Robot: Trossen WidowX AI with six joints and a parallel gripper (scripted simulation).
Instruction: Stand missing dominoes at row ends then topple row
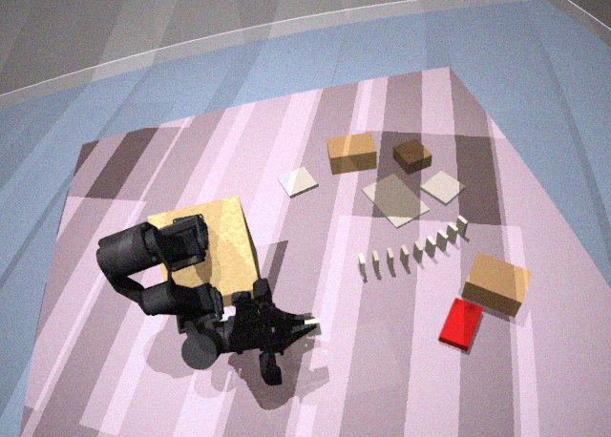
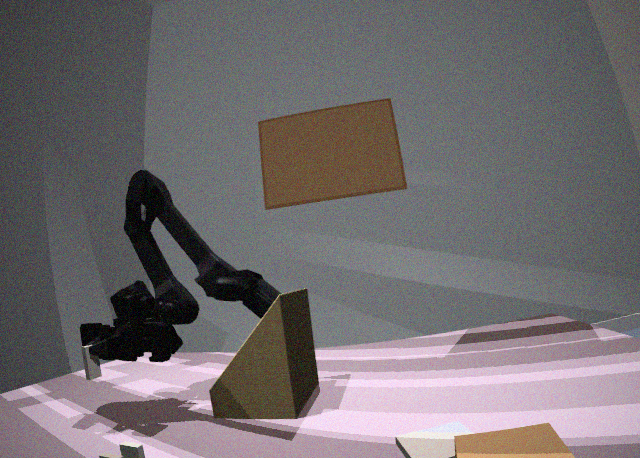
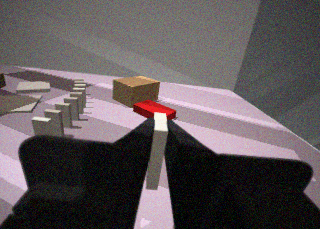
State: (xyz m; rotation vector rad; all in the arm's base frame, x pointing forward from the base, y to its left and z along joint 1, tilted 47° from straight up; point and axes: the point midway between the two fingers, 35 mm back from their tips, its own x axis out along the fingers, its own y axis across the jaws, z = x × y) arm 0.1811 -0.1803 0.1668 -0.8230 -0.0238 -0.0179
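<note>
A row of several pale dominoes stands upright in a slightly curved line right of centre in the top view. Its near end domino stands apart from the gripper. The exterior view shows only a small part of the row at its bottom edge. My gripper is shut on one pale domino. It holds this domino roughly upright above the table, left of and nearer than the row in the top view. The fingers hide part of it.
A wooden block and a red block lie right of the row. Two more wooden blocks and flat pale tiles lie behind it. A yellowish wedge stands by the arm.
</note>
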